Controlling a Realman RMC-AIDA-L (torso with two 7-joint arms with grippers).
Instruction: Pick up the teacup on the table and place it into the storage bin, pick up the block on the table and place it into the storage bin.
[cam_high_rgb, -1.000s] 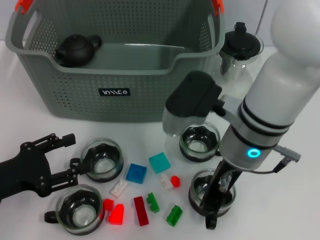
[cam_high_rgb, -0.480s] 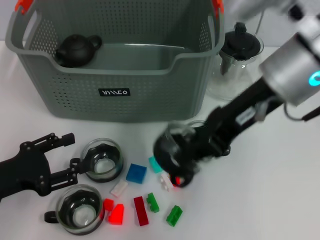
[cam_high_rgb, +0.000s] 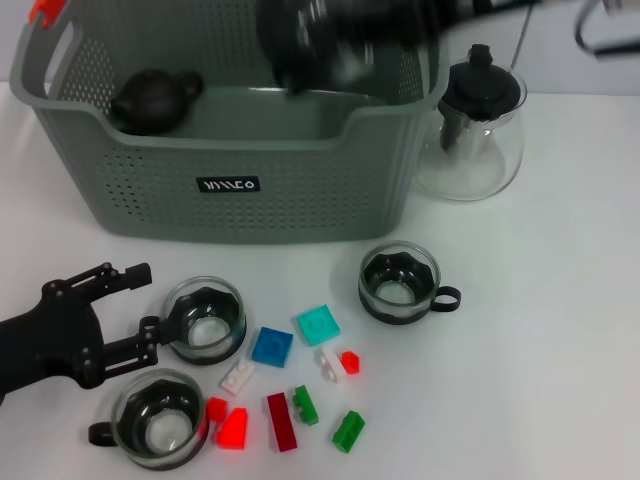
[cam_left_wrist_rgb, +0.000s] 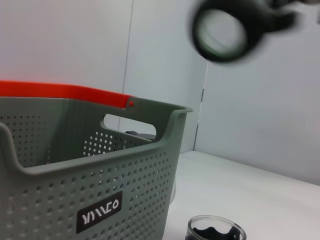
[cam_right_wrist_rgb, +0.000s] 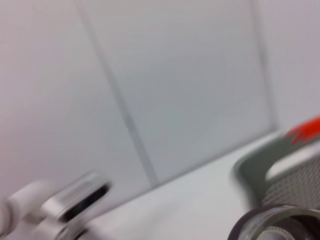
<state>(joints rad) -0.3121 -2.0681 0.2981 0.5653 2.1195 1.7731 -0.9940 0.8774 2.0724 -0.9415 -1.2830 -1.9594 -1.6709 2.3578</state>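
A glass teacup (cam_high_rgb: 330, 45) hangs blurred above the open grey storage bin (cam_high_rgb: 230, 135), and my right gripper (cam_high_rgb: 400, 15) is shut on it; the left wrist view shows this teacup (cam_left_wrist_rgb: 222, 32) from below, high over the storage bin (cam_left_wrist_rgb: 90, 185). Three more teacups stand on the table, one at the left (cam_high_rgb: 205, 320), one at the front left (cam_high_rgb: 160, 418) and one on the right (cam_high_rgb: 400, 283). Small blocks lie between them, among them a blue block (cam_high_rgb: 272, 345) and a teal block (cam_high_rgb: 319, 324). My left gripper (cam_high_rgb: 148, 304) rests open beside the left teacup.
A black teapot (cam_high_rgb: 155, 98) sits inside the bin at its left end. A clear glass teapot (cam_high_rgb: 475, 120) with a black lid stands right of the bin. Red, green and white bricks (cam_high_rgb: 282, 421) are scattered near the table's front edge.
My right arm has lifted a teacup from the front right of the table and swung it up and back over the bin. The left arm has stayed put.
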